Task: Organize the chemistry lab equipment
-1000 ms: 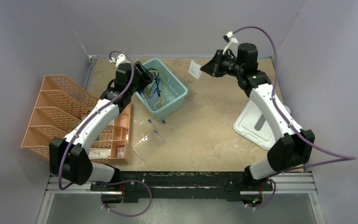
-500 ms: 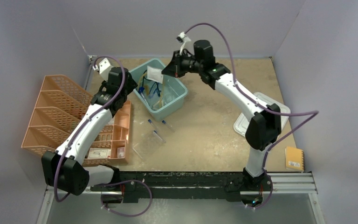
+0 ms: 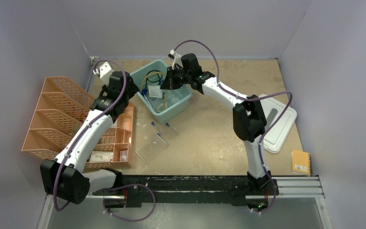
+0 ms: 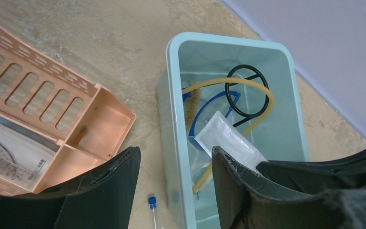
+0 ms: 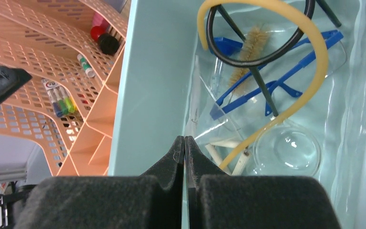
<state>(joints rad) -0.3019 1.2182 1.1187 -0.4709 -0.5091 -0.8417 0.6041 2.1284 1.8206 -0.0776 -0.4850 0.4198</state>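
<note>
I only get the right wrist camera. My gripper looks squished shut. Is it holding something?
Observer: Yes. The right gripper is shut on a small white packet, held over the inside of the teal bin.
Operator: Where's my other arm? I can't see it!
Observer: The left gripper is open and empty, hovering just outside the bin's left side.
Operator: Is any stuff not in the bin yet?
Observer: Yes. Blue-capped tubes lie loose on the table, next to a clear rack.
</note>
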